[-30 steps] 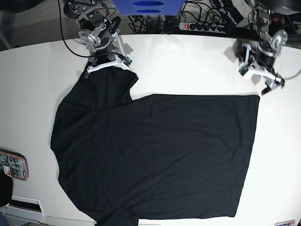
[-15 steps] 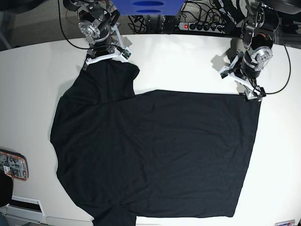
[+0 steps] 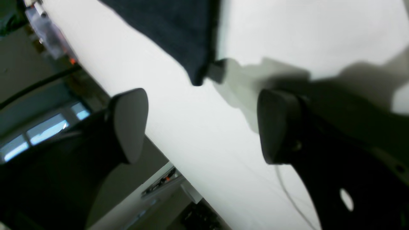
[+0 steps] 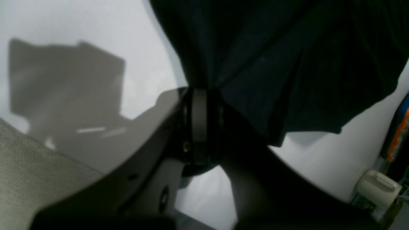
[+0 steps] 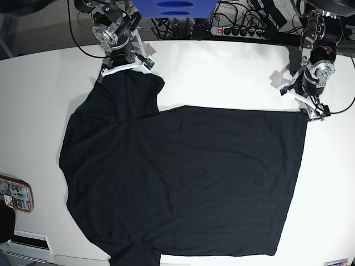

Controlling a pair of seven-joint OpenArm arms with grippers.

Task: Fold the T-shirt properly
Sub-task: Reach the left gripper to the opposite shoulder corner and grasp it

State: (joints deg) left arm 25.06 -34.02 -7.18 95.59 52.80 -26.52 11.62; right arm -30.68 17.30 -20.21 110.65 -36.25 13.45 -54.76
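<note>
A black T-shirt (image 5: 183,183) is lying spread flat across a white table (image 5: 222,72), its body covering the middle and its lower edge reaching the table's near edge. At the far left corner of the shirt, the right gripper (image 5: 126,65) is pinching a bunch of fabric at the sleeve; the right wrist view shows its jaws closed tight on a gathered fold of cloth. At the shirt's far right corner, the left gripper (image 5: 305,102) is hanging with jaws spread wide and nothing between them. The left wrist view shows the shirt's corner (image 3: 196,76) lying just beyond the two fingertips (image 3: 129,123), apart from both.

The step in hand appears to be securing this second corner so both arms can lift the far edge together. Doing it well likely means lowering the open jaws so one fingertip slides under the hem and the other lands on top, taking only that corner. Closing short of the cloth would catch nothing but bare table.

No brand, label or print is showing on the shirt. A small orange-trimmed device (image 5: 15,194) is lying at the table's near left edge, any lettering on it too small to read.
</note>
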